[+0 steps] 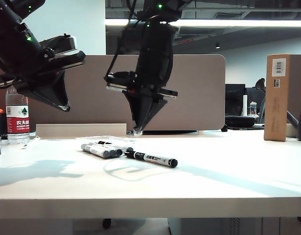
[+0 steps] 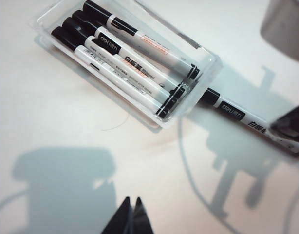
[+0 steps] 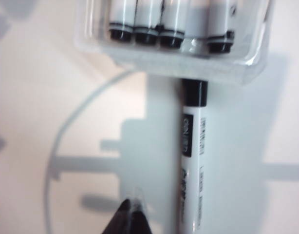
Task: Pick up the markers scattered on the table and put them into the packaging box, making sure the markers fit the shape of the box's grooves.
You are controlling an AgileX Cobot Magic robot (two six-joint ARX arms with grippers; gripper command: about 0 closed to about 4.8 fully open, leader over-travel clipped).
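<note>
The packaging box [image 2: 208, 57], a clear shallow tray, lies on the white table [image 1: 229, 171] with several markers [image 2: 124, 73] side by side in its grooves. One loose marker [image 3: 192, 161] lies flat on the table [image 3: 32, 122], its black end [image 3: 194, 92] against the box's end wall [image 3: 188, 66]; the exterior view shows this marker [image 1: 151, 158] just right of the box [image 1: 94, 138]. My right gripper [image 3: 131, 204] is shut and empty, pointing down, tips [image 1: 137, 131] above the table beside the loose marker. My left gripper [image 2: 131, 201] is shut and empty, held high at the left [image 1: 66, 107].
A water bottle [image 1: 17, 117] stands at the far left. A tall brown cardboard carton [image 1: 277, 97] stands at the back right. A brown partition panel [image 1: 199, 93] runs behind the table, with a pale low box [image 1: 81, 130] in front of it.
</note>
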